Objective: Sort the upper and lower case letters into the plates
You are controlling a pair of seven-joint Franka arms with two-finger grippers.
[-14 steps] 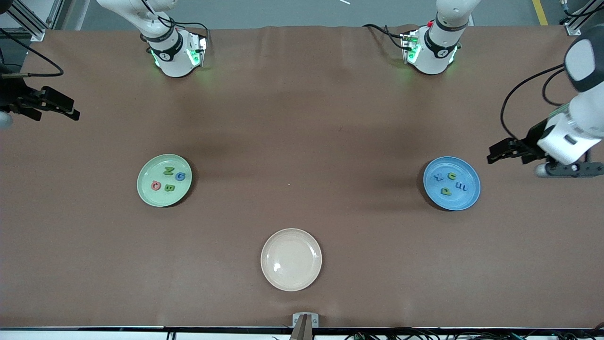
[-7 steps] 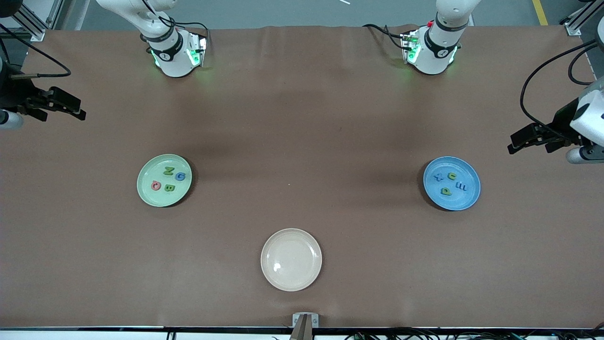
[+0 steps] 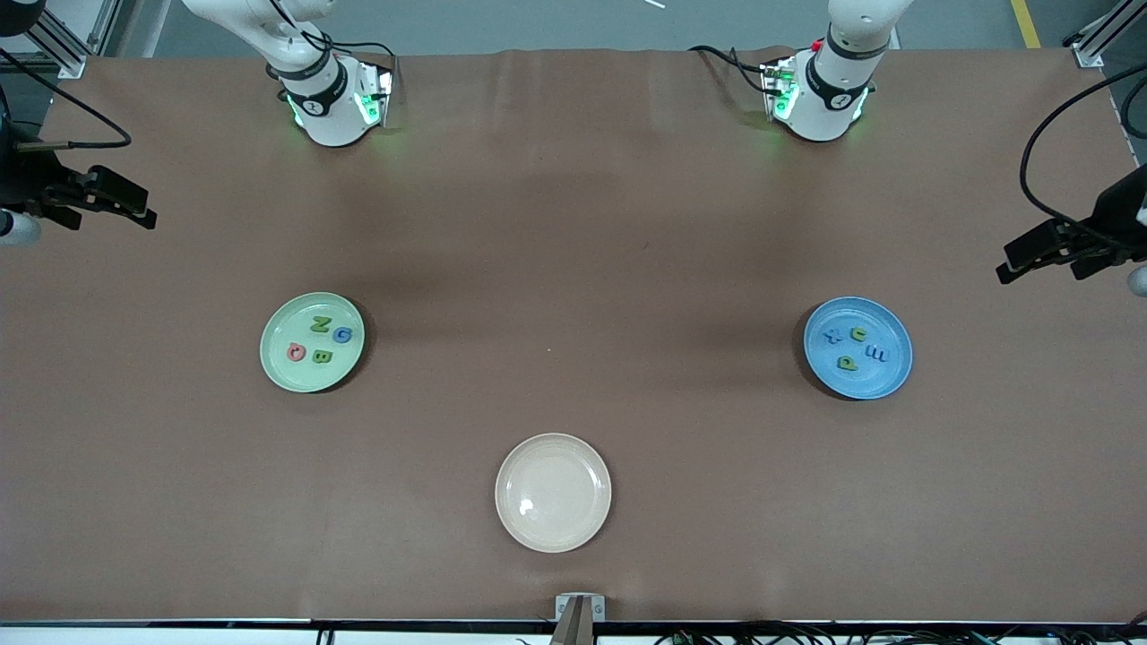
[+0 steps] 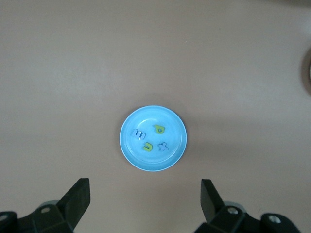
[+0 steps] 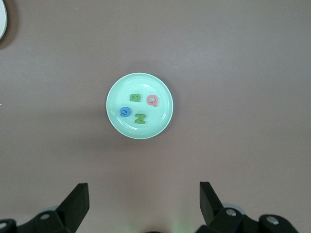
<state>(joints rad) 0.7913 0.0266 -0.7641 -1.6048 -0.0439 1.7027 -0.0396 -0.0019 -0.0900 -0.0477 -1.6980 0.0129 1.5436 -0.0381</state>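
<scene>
The green plate (image 3: 312,342) holds four capitals, N, G, Q, B; the blue plate (image 3: 858,348) holds four lower-case letters. The cream plate (image 3: 553,492), nearest the camera at 6 o'clock from table centre, is bare, so sorting looks complete.

Left gripper (image 3: 1044,250) hangs over the table edge at 2 o'clock from the blue plate, jaws fully spread, empty. Right gripper (image 3: 112,197) hangs at 10 o'clock from the green plate, likewise wide and empty. The cloth (image 3: 573,269) between the plates lies open.
</scene>
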